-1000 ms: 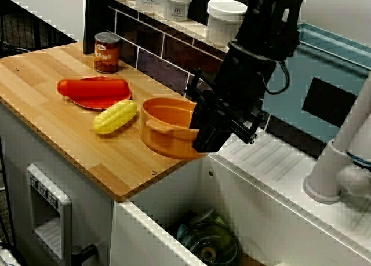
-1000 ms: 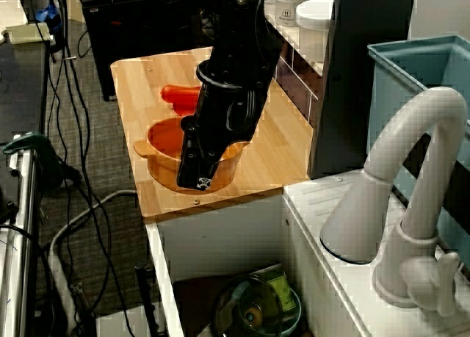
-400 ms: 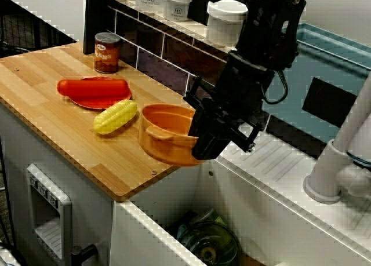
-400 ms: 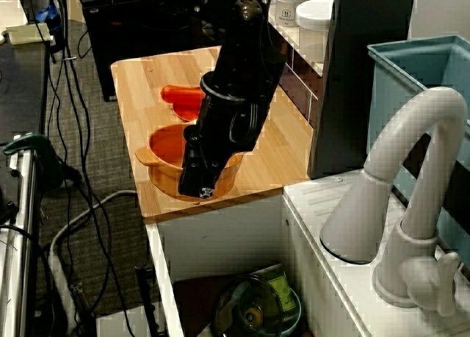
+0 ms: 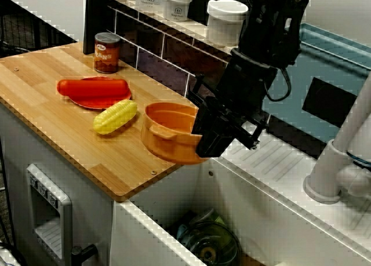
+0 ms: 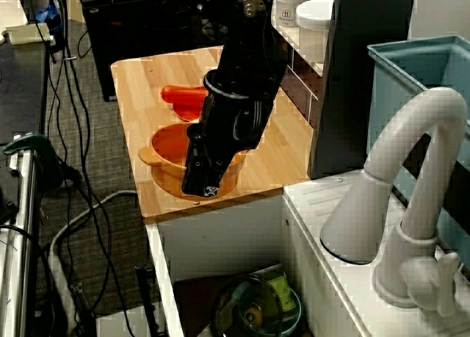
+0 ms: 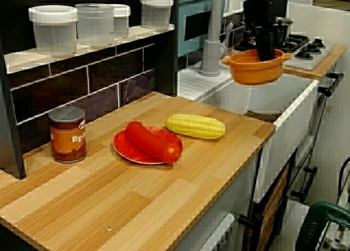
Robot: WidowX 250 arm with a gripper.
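While the gripper (image 5: 204, 144) stays clamped on the pot (image 5: 169, 135) by its rim, the pot has edged right, lifted at centre frame over the sink beside the counter (image 5: 64, 141) edge.

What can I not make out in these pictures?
Claw fingertips: inside the orange pot, hidden by its wall in the view along the counter, by the arm in the other two.
Corn: hidden behind the arm in the view from the sink side.
Things in the sink: cut off by the lower edge in the view from above.
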